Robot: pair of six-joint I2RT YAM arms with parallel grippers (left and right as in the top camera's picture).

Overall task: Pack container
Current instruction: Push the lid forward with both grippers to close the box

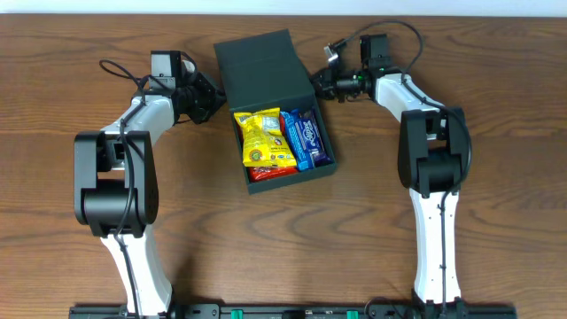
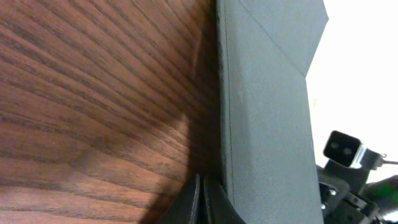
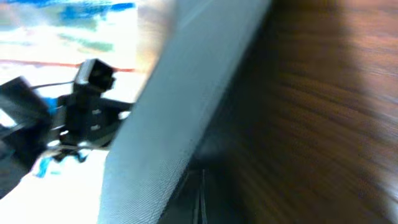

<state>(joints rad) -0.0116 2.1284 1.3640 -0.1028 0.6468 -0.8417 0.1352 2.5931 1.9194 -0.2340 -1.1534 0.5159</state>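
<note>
The dark teal container point(image 1: 294, 176) stands open at the table's middle, its flap lid point(image 1: 262, 66) tilted up at the back. Inside lie a yellow packet point(image 1: 264, 137), a blue packet point(image 1: 303, 135) and a red packet point(image 1: 268, 173). My left gripper point(image 1: 210, 96) is shut, with its tips by the lid's left edge. In the left wrist view the closed fingers point(image 2: 203, 200) lie against the teal side point(image 2: 267, 124). My right gripper point(image 1: 320, 87) is shut by the lid's right edge. Its closed fingers point(image 3: 200, 198) show beside the teal wall point(image 3: 161, 118).
The wooden table point(image 1: 496, 248) spreads all around the container. Both arms' bases stand at the front edge, with their cables looping near the back. The right wrist view is blurred.
</note>
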